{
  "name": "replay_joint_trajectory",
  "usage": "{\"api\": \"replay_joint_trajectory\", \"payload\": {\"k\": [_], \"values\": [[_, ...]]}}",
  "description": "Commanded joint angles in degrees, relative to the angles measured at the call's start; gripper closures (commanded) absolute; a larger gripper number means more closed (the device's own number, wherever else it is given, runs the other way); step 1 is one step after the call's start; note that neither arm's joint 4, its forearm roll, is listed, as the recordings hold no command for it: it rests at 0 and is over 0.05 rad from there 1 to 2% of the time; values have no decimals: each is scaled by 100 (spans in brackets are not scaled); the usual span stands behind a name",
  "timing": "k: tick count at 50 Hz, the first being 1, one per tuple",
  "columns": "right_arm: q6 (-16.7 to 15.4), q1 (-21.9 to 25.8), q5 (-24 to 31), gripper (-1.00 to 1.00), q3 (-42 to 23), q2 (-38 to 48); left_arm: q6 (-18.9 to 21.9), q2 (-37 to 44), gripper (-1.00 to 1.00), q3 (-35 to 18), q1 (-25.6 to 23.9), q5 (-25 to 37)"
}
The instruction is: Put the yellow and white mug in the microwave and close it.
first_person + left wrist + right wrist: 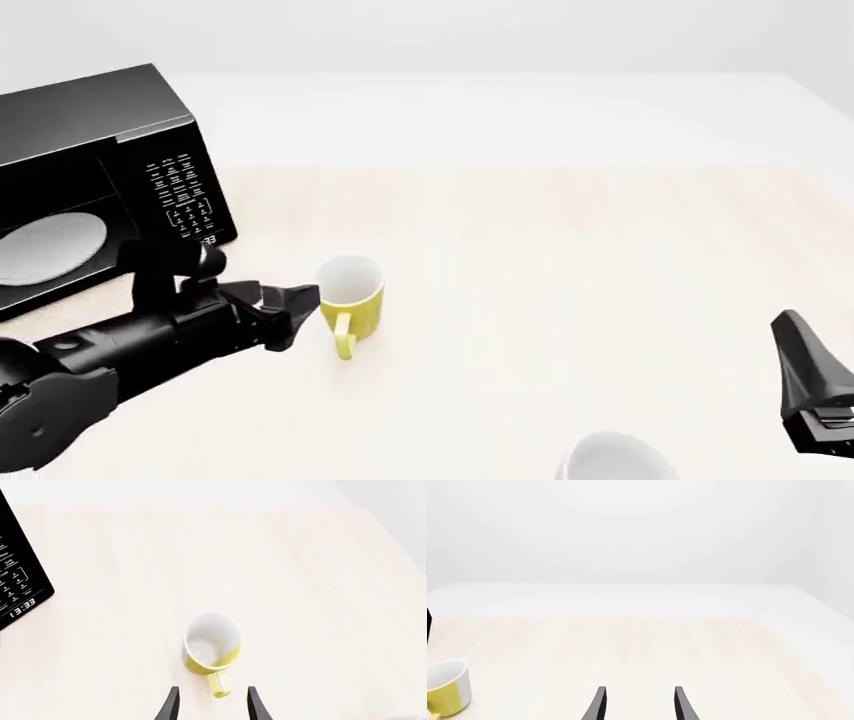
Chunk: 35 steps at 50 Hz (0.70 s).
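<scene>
The yellow and white mug (351, 296) stands upright on the pale wooden table, just right of the microwave (94, 130); its handle (218, 684) points toward my left gripper. That gripper (302, 300) is open and sits just short of the mug, with the handle lying ahead of the gap between its fingers (172, 703). The mug (212, 645) shows its white inside. The microwave's white plate (51, 246) shows inside it. At the table's right, far from the mug (447, 687), my right gripper (639, 705) hangs open and holds nothing.
A plain white-grey cup (614, 462) stands at the near edge, left of the right gripper (801, 365). The microwave's keypad panel (17, 582) with its clock display faces the mug. The table's light wood (574, 250) stretches to the right and back.
</scene>
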Motion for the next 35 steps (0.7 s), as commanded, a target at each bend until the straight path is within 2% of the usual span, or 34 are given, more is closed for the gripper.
{"api": "replay_joint_trajectory", "payload": {"k": [1, 35], "values": [[3, -8, 3, -100, 5, -8, -271, 553, -100, -74, -100, -295], [3, -8, 3, -100, 5, -8, -664, 1846, -100, -215, -283, -935]]}}
